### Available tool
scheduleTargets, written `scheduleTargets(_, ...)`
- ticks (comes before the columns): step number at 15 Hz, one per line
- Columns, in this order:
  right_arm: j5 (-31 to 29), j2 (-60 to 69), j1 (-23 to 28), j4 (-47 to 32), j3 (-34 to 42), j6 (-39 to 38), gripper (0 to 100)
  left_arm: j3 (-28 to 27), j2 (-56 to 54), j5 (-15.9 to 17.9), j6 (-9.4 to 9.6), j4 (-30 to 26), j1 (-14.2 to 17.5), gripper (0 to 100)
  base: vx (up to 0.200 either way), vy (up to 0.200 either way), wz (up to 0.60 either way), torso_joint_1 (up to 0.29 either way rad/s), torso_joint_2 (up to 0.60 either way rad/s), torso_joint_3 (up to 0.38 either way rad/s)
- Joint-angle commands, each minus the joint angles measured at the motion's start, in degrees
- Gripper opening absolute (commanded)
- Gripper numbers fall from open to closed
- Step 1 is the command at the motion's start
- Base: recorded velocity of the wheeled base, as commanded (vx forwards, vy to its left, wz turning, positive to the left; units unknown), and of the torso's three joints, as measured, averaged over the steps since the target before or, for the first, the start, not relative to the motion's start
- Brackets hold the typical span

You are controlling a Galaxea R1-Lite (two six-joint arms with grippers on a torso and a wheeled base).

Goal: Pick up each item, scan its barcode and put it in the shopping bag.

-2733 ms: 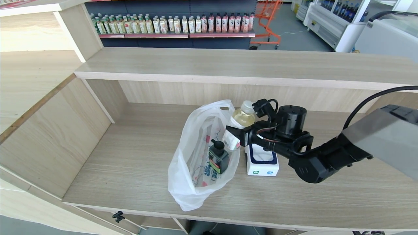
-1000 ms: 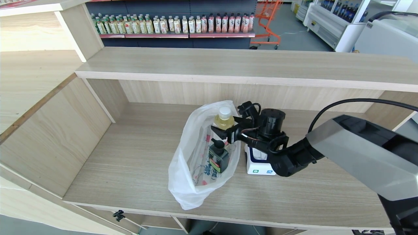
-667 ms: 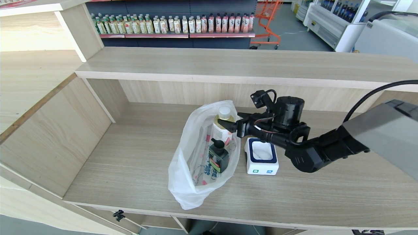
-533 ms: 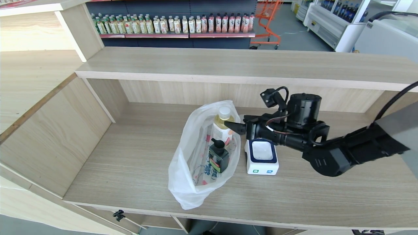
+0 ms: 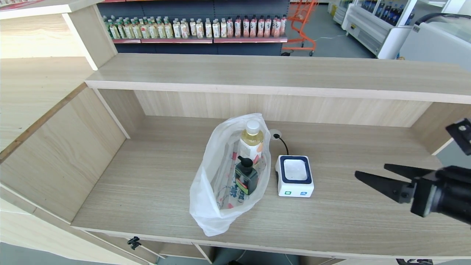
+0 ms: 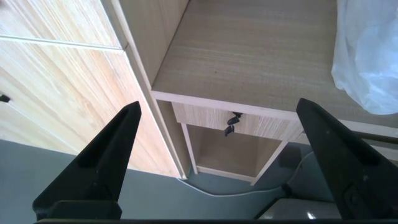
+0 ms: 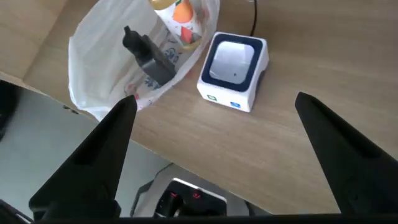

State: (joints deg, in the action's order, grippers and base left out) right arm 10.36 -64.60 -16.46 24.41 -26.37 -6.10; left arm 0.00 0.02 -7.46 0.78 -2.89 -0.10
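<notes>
From the head, my right gripper [image 5: 371, 170] hangs spread and empty, well apart from the scanner [image 5: 294, 180]. The tea bottle [image 5: 251, 141] and pump bottle [image 5: 245, 176] stand in the shopping bag [image 5: 209, 198]. Left wrist: my left gripper [image 6: 219, 104] gapes, empty, over the counter [image 6: 261, 56] edge and drawer handle [image 6: 232, 122]. Right wrist: the scanner sits just beside the shopping bag.

Matte black robot hardware, angular and sharply pointed
The right gripper [image 5: 371, 169] has two slim black fingers [image 5: 381, 184], each a flat-sided wedge that narrows to a sharp tip, fixed to a squared black mounting block [image 5: 423, 197] with a small greyish patch near the finger roots; behind the block sits a rounded black wrist housing [image 5: 454, 200]. Close by, a flat black bracket [image 5: 460, 135] with angular corners carries a few small pale dots. The left gripper [image 6: 219, 104], seen from its own wrist camera, has the same pair of plain matte black wedge fingers, broad at the base and tapering toward the tip
</notes>
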Motion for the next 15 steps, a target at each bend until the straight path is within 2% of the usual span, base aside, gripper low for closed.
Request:
scheduleTargets(1, -5.18, 37.88, 13.12, -17.9, 17.14, 3.55, 100, 0.0, 0.06, -0.01, 0.01, -0.01, 0.01, 100, 0.0, 0.0, 0.0, 0.0, 0.0, 0.0)
scheduleTargets(3, -6.32, 50.45, 14.08, -19.57, 23.29, 7.06, 100, 0.0, 0.06, -0.01, 0.01, -0.01, 0.01, 100, 0.0, 0.0, 0.0, 0.0, 0.0, 0.0)
scheduleTargets(4, -8.96, 53.96, 14.08, -19.57, 25.14, 7.68, 100, 0.0, -0.02, -0.01, 0.01, -0.01, 0.01, 100, 0.0, 0.0, 0.0, 0.0, 0.0, 0.0)
scheduleTargets(6, -11.24, 61.79, 15.4, -23.09, 26.37, 7.68, 100, 0.0, -0.02, -0.01, 0.01, -0.01, 0.01, 100, 0.0, 0.0, 0.0, 0.0, 0.0, 0.0)
scheduleTargets(15, -11.33, 64.6, 16.19, -24.14, 26.37, 6.27, 100, 0.0, -0.02, -0.01, 0.01, -0.01, 0.01, 100, 0.0, 0.0, 0.0, 0.0, 0.0, 0.0)
